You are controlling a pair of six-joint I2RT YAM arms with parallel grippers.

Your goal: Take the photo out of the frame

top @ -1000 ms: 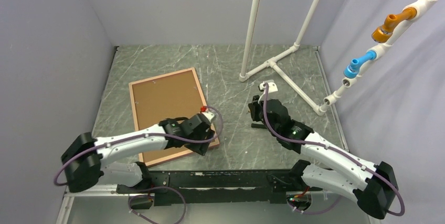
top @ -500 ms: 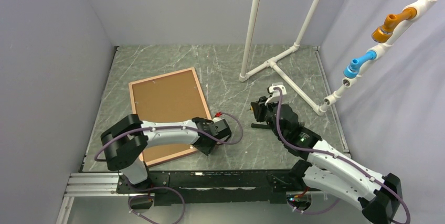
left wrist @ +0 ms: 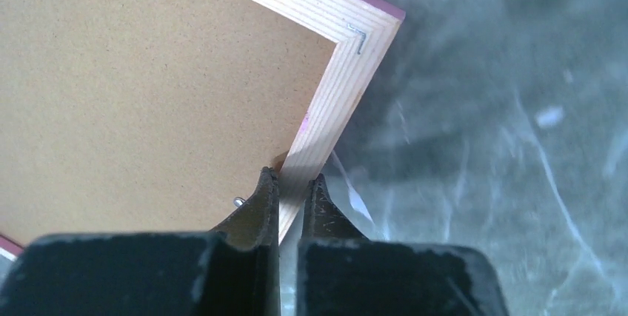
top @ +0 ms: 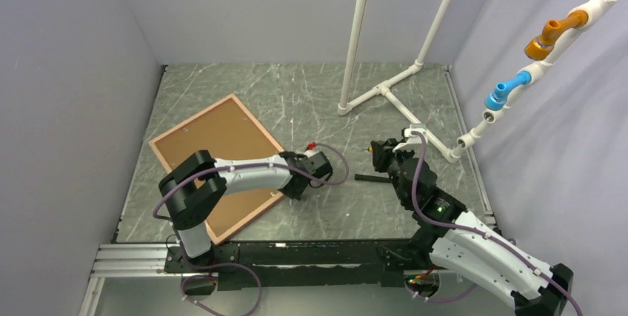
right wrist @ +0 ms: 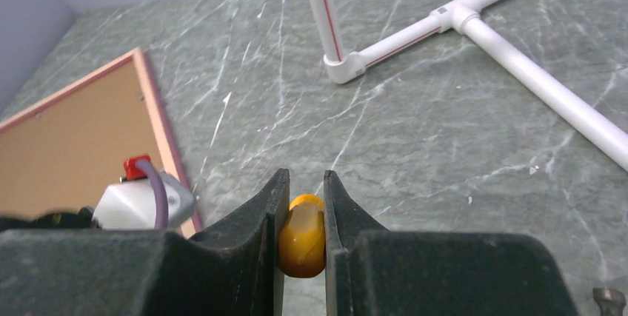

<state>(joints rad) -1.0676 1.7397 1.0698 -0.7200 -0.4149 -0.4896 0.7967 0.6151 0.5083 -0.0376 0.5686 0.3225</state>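
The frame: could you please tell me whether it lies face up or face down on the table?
Face down. The frame shows its brown backing board upward; the photo is hidden.

Face-down frame [top: 215,146] — brown back up, left pincer [top: 289,193] at its edge

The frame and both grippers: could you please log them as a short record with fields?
frame: lying face down on the table, brown backing facing up
photo: not visible
left gripper: shut, tips at the frame's border near a corner; gripping the border
right gripper: shut on an orange handle, away from the frame
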